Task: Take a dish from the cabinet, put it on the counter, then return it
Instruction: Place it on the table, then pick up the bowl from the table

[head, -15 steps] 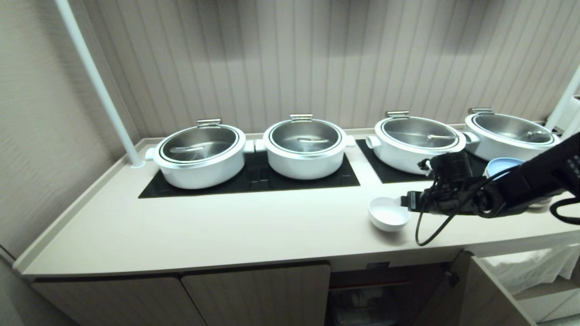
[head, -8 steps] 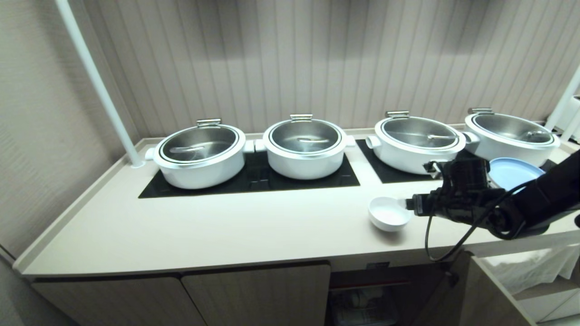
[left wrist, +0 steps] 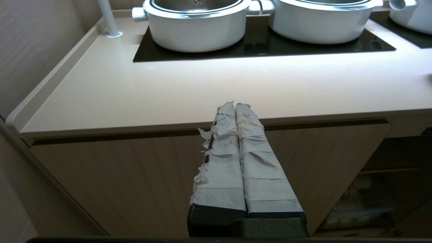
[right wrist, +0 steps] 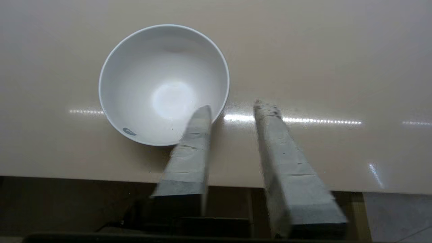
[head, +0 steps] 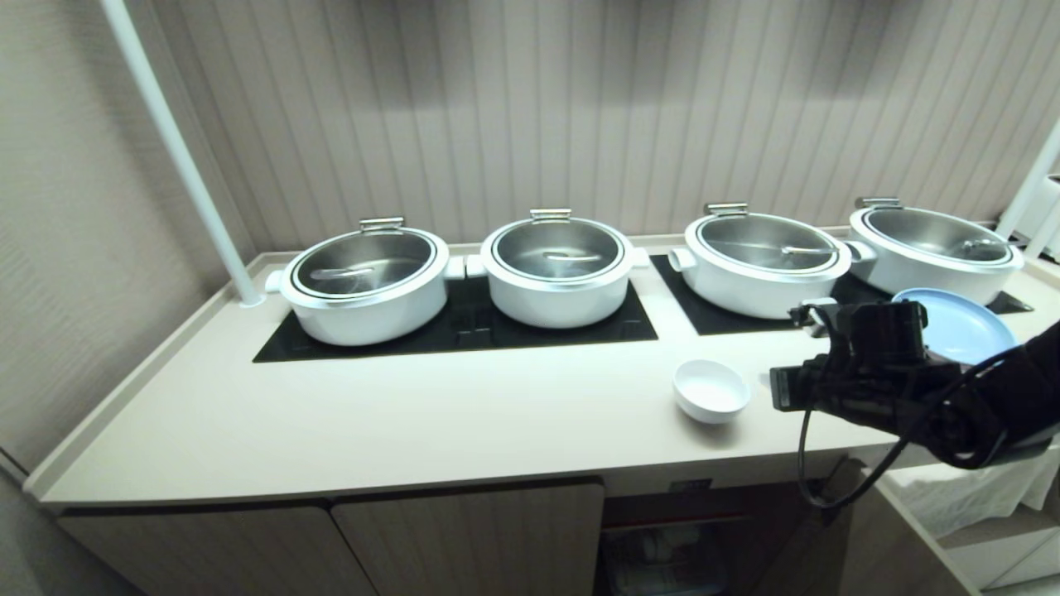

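My right pincer (right wrist: 233,108) hangs over the desk (head: 414,414) front edge, at about 3 o'clock from the dish (head: 711,391) in the head view. Fingers (right wrist: 283,158) show apart with a gap between them, pinching nothing; one tip overlaps the dish rim in the wrist view, and I can't tell if it touches. Dish sits upright on the desk, near the front edge, at 6 o'clock from the third pot (head: 760,261), empty.

Risks, my guess: re-gripping the thin glossy rim could slip or tip the dish; a nudge from a fingertip could slide it toward the edge and off. The blue plate (head: 961,323) lies close behind my wrist, so a swing could clip it.

Hard to see: the cabinet (head: 662,546) below the desk is dark and cut off, with blurry contents and the shelf barely readable. My forearm hides part of the plate. Left pincer (left wrist: 236,108) is parked low in front of a closed door (left wrist: 135,175), fingers pressed together, holding nothing.
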